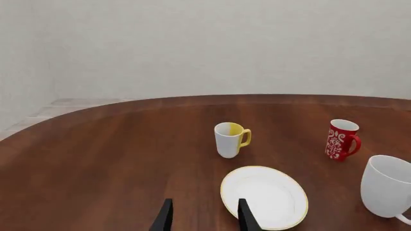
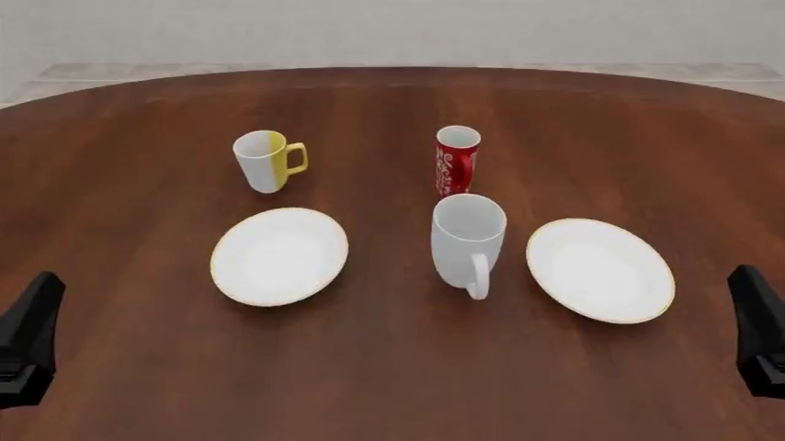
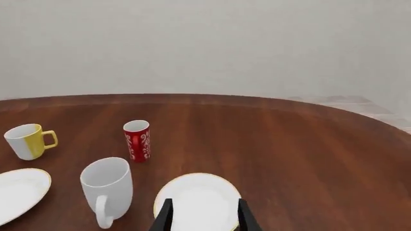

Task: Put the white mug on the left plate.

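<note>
The white mug (image 2: 469,237) stands upright on the table between the two plates, its loop handle turned toward the near edge. The left plate (image 2: 279,255), white with a thin golden rim, lies bare to the mug's left. My left gripper (image 1: 205,219) is open with nothing between its fingers; it sits low at the near left (image 2: 29,333), well short of the plate (image 1: 264,196). My right gripper (image 3: 203,219) is also open and holds nothing, at the near right (image 2: 760,329). The mug also shows in both wrist views (image 1: 386,186) (image 3: 107,188).
A matching right plate (image 2: 600,269) lies to the mug's right. A smaller white-and-yellow mug (image 2: 267,161) stands behind the left plate. A red cup (image 2: 458,161) with white lettering stands just behind the white mug. The round wooden table (image 2: 392,386) ends at a far curved edge.
</note>
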Robot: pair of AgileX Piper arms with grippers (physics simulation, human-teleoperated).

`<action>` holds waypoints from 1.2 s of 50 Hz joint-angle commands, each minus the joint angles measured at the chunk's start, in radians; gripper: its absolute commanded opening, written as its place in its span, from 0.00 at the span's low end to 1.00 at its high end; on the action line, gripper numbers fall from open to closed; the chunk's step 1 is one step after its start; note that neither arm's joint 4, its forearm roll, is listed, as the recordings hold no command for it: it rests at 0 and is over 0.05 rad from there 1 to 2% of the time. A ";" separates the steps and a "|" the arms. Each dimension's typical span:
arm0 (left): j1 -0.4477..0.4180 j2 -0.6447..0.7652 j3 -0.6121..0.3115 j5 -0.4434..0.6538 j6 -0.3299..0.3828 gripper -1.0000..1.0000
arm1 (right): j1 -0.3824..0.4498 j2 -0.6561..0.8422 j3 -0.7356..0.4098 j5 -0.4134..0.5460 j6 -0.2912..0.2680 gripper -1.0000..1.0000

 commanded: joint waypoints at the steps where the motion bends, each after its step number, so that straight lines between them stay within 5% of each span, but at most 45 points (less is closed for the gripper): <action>1: 0.000 0.000 0.000 0.000 0.000 1.00 | -0.037 0.282 -0.149 -0.135 0.043 1.00; 5: 0.000 0.000 0.000 0.000 0.000 1.00 | -0.021 0.356 -0.247 -0.099 -0.018 1.00; 10: 0.000 0.000 0.000 0.000 0.000 1.00 | 0.008 0.389 -0.317 -0.073 0.052 1.00; 12: 0.000 0.000 0.000 0.000 0.000 1.00 | 0.013 0.390 -0.333 -0.073 0.004 1.00; 19: 0.000 0.000 0.000 0.000 0.000 1.00 | 0.074 0.534 -0.409 -0.070 0.025 1.00; 27: 0.000 0.000 0.000 0.000 0.000 1.00 | 0.119 0.666 -0.483 -0.062 -0.022 1.00; 32: 0.000 0.000 0.000 0.000 0.000 1.00 | 0.158 0.727 -0.561 -0.028 0.036 1.00; 35: 0.000 0.000 0.000 0.000 0.000 1.00 | 0.186 0.779 -0.606 -0.010 -0.023 1.00; 42: 0.000 0.000 0.000 0.000 0.000 1.00 | 0.222 0.806 -0.671 0.013 0.004 1.00; 43: 0.000 0.000 0.000 0.000 0.000 1.00 | 0.249 0.862 -0.665 -0.005 -0.059 1.00; 44: 0.000 0.000 0.000 0.000 0.000 1.00 | 0.249 0.863 -0.665 -0.006 -0.059 1.00; 47: 0.000 0.000 0.000 0.000 0.000 1.00 | 0.260 0.881 -0.665 -0.023 -0.005 1.00; 53: 0.000 0.000 0.000 0.000 0.000 1.00 | 0.390 1.006 -0.716 -0.019 0.003 1.00; 60: 0.000 0.000 0.000 0.000 0.000 1.00 | 0.390 1.045 -0.733 -0.002 0.055 1.00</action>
